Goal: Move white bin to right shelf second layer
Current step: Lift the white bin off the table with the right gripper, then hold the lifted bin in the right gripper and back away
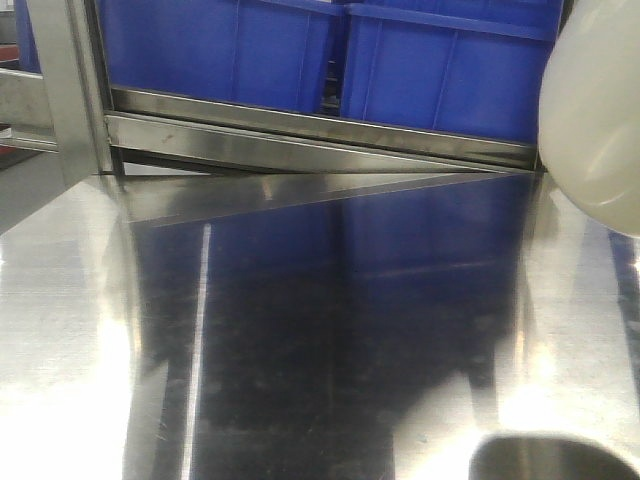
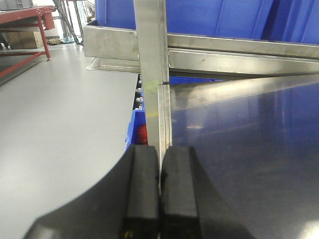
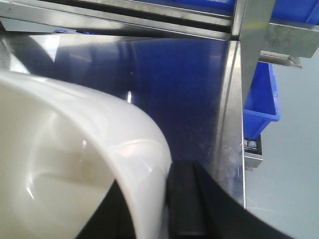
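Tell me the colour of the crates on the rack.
The crates are solid blue, seen best in the exterior front-facing view.

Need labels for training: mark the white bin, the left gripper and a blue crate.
white bin [image 3: 60,149]: right wrist view, on its inner wall.
left gripper [image 2: 160,167]: left wrist view, between its closed fingertips.
blue crate [image 1: 440,75]: front view, front wall of the right-hand crate.

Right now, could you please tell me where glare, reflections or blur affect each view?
Front view: the steel tabletop glares white at both sides and mirrors the blue crates; the white bin is blurred at the right edge. Left wrist view: the left claw looms dark. Right wrist view: the bin fills the foreground, glossy and out of focus.
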`<state>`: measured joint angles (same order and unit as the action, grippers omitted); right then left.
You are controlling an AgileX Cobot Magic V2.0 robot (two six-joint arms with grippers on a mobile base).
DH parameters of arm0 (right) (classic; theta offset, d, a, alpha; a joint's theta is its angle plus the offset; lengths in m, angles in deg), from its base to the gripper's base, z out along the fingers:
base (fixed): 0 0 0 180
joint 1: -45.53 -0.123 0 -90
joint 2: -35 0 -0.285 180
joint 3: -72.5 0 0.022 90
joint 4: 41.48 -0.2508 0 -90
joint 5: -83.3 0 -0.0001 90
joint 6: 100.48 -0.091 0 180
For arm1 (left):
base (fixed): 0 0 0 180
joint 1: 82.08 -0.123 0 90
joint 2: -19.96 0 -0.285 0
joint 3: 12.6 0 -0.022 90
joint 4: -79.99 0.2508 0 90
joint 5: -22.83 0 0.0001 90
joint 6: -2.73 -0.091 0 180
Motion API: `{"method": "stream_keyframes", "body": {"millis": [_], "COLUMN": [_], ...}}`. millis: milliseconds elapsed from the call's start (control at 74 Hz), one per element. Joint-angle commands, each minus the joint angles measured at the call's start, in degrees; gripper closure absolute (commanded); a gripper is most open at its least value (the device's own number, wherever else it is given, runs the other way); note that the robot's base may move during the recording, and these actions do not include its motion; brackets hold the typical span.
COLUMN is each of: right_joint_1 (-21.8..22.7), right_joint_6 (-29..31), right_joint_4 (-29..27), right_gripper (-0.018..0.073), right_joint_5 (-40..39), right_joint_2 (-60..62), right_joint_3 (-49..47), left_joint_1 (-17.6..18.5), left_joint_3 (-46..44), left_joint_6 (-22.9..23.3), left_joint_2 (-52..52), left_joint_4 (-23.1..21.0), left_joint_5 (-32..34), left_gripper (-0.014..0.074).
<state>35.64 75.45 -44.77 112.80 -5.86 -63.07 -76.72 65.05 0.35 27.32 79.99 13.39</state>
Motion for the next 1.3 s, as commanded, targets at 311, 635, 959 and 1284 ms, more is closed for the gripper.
{"method": "stream_keyframes", "body": {"millis": [311, 635, 959, 1284], "right_joint_1": [0.42, 0.42, 0.42, 0.42], "right_joint_6": [-0.06, -0.06, -0.06, -0.06], "right_joint_4": [-0.66, -0.66, -0.66, -0.66], "right_gripper": [0.0503, 0.0503, 0.0503, 0.0503], "right_joint_5": [-6.09, -6.09, -6.09, -6.09], "right_joint_2": [0.23, 0.23, 0.23, 0.23], "right_joint_3": [-1.77, -1.77, -1.77, -1.77], "left_joint_1": [0.26, 0.26, 0.26, 0.26], "left_joint_3": [2.11, 2.11, 2.11, 2.11], "left_joint_6": [0.18, 0.18, 0.18, 0.18], "left_joint_2": [-0.80, -0.80, -0.80, -0.80], "left_joint_4": [0.00, 0.00, 0.00, 0.00], "left_joint_5": [5.00, 5.00, 5.00, 5.00], "left_gripper": [0.0512, 0.0512, 0.0512, 0.0512]}}
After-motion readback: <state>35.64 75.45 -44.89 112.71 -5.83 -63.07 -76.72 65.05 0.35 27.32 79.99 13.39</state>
